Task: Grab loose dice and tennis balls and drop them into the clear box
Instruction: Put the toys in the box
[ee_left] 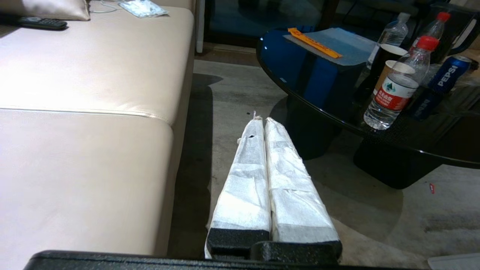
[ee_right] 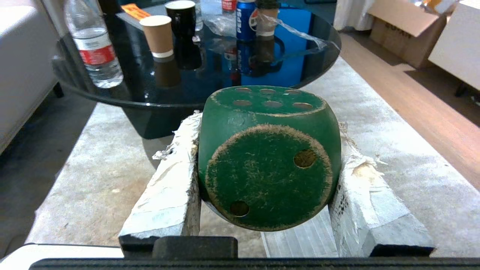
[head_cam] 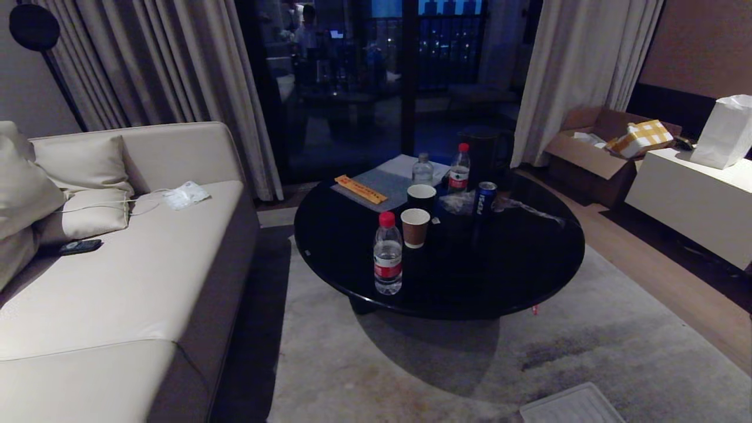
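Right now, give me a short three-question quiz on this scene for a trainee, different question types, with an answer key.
1. True or false: the right pincer is shut on a green die.
2. Multiple choice: the left pincer is A) shut and empty, B) holding a tennis ball, C) wide open.
3. Fill in: the brown paper cup stands on the round black ____.

Key: 1 true; 2 A; 3 table.
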Robot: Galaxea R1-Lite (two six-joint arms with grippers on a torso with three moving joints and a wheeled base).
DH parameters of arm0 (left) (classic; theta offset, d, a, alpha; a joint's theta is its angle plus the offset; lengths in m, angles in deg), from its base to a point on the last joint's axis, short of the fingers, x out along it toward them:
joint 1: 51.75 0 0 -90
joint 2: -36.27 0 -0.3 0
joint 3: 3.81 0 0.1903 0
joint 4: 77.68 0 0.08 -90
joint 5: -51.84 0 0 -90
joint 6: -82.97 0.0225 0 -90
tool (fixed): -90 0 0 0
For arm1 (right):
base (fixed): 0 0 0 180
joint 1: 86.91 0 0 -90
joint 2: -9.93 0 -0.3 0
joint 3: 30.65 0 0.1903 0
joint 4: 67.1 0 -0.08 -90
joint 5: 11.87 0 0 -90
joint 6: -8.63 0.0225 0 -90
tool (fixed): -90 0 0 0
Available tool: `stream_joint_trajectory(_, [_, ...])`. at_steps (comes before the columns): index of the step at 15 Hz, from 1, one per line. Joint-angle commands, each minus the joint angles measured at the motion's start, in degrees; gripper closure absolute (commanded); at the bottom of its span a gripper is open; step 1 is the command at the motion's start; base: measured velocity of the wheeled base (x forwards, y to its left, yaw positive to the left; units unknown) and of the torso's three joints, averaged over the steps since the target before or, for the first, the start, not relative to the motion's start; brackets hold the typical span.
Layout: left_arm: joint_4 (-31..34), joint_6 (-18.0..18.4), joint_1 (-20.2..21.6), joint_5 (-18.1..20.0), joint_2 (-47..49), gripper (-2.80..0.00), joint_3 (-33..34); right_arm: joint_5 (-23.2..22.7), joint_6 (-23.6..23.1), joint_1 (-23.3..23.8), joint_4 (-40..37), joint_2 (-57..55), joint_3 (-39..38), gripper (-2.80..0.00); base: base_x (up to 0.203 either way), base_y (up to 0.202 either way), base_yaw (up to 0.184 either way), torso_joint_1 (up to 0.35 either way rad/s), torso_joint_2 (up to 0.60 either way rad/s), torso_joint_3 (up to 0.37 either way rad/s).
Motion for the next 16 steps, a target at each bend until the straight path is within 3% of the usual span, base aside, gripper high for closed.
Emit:
stream_joint_trajectory(1, [-0.02,-0.07,0.00,-0.04,-0.02,0.00,0.00,-0.05,-0.04,-0.02,0.02,-0.07,-0.53,0.00,0.000,0.000,0.000,0.000,0.00,0.000])
stream_joint_trajectory(10, [-0.02,-0.07,0.00,-0.10,-0.02,0.00,0.00,-0.05,0.05,-0.02,0.02,-0.07,-0.53,0.00,0.000,0.000,0.000,0.000,0.00,0.000])
stream_joint_trajectory(13, [-0.02,-0.07,0.00,-0.04,-0.02,0.00,0.00,0.03,2.23,-0.02,-0.06,-0.07,-0.53,0.00,0.000,0.000,0.000,0.000,0.00,0.000])
stream_joint_trajectory(16, [-0.02,-0.07,0.00,-0.11,-0.11,0.00,0.00,0.04,2.51,-0.02,-0.06,-0.07,-0.53,0.00,0.002,0.007,-0.137,0.002,0.00,0.006])
